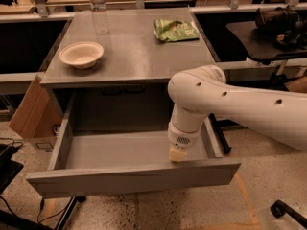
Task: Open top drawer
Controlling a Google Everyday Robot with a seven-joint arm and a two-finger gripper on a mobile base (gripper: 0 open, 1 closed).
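The top drawer [134, 177] is a wide matte-grey drawer with a plain flat front. It stands pulled far out from under the grey cabinet top [139, 51], and its shallow grey box interior shows with nothing in it. My white arm reaches in from the right and bends down over the drawer's right part. The gripper [177, 153] hangs at the arm's end, just behind the inner side of the drawer front, right of its middle. Its white body and pale tip show.
On the cabinet top stand a white bowl [81, 54] at the left, a clear plastic bottle [99, 8] at the back, and a green chip bag [175, 29] at the back right. A cardboard box [29, 110] leans at the left. A dark table [268, 32] is at the right.
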